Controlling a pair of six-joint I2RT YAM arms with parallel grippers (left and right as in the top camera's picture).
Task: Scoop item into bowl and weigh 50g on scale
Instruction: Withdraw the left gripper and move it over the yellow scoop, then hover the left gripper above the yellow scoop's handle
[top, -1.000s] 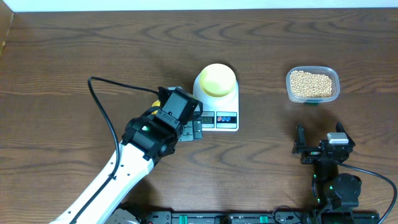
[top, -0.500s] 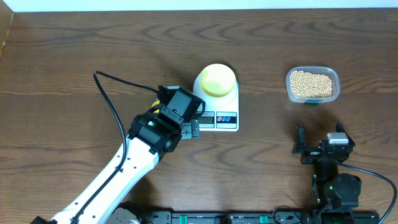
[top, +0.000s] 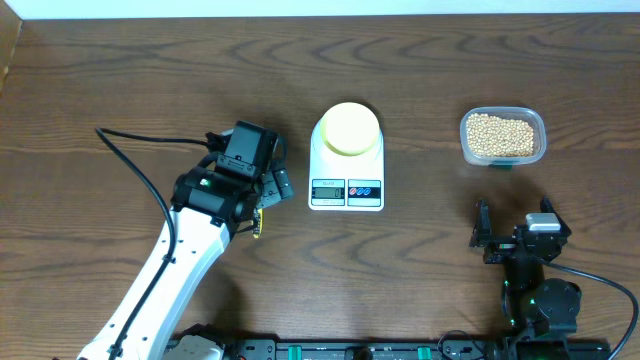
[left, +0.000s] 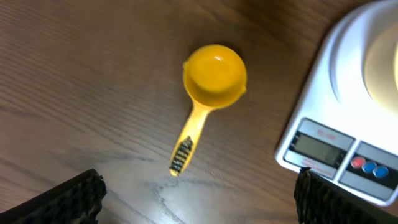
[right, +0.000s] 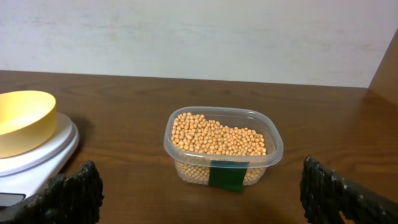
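- Left gripper (left: 199, 200), jaws wide and empty, hangs over the scoop (left: 210, 74) left of the scale (top: 346, 192), probably for its handle.
- Bowl (top: 348, 128) sits on the scale; beans (right: 217, 137) wait in the far-right tub (right: 274, 147).
- Right gripper (right: 200, 198) rests near, jaws apart.

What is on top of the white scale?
A pale yellow-green bowl, which looks empty from overhead. The scale platform beneath it is hidden; display and buttons are uncovered.

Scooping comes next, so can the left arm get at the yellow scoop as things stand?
Probably yes. The scoop lies alone on the bare table, apart from the scale. The left gripper hangs open right above it, with nothing in between.
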